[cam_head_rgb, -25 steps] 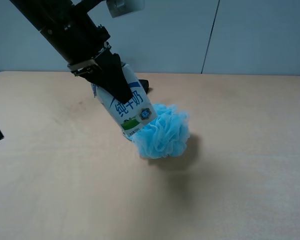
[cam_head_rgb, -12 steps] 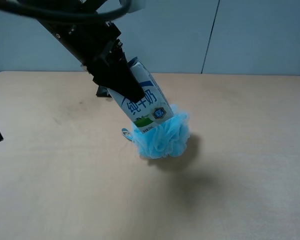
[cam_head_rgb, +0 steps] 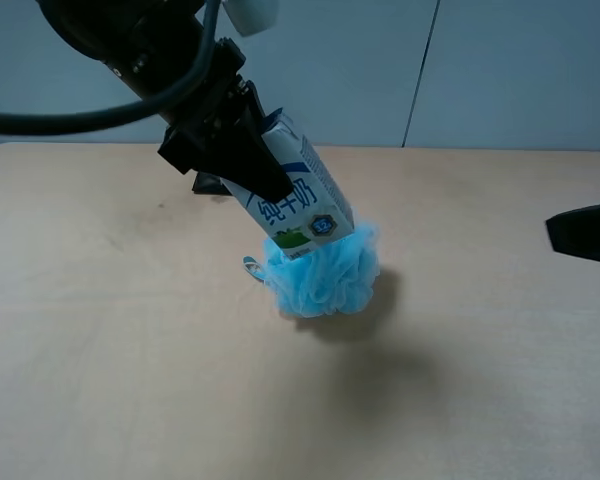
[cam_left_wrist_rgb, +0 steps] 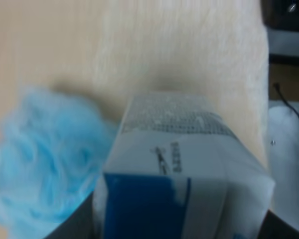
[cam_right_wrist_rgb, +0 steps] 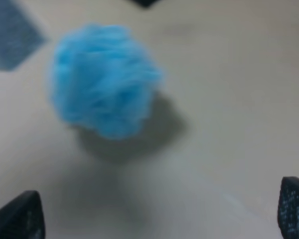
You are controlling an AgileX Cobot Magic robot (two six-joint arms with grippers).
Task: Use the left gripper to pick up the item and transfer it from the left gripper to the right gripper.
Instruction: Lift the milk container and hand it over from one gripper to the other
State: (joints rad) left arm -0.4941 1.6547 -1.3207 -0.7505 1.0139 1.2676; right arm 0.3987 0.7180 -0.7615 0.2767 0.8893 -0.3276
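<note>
Over the last second the left hand (cam_head_rgb: 270,180) has carried the milk carton (cam_head_rgb: 300,195) upward and a little toward the middle of the tabletop (cam_head_rgb: 130,350). The carton's lower end, which sat down against the side of the blue bath sponge (cam_head_rgb: 325,275), now shows at the sponge's top edge in the high view. Whether it brushes the mesh I cannot tell. In the same span the right hand (cam_head_rgb: 585,232) has come into the high view at the right edge, where nothing showed before. Together these read as the pick-up being done and the handover about to be set up. The left hand is clamped on the carton's upper part, one black finger lying along its printed face. The carton hangs tilted and clear of the tabletop, its base pointing down and toward the sponge. In the left wrist view the carton (cam_left_wrist_rgb: 184,164) fills the space between the two fingers, with the sponge (cam_left_wrist_rgb: 45,154) below and to one side. The right hand (cam_right_wrist_rgb: 154,214) has its fingers spread wide with nothing between them, and it stands well apart from the carton. A flat black pouch (cam_head_rgb: 208,185) lies behind the left hand.
</note>
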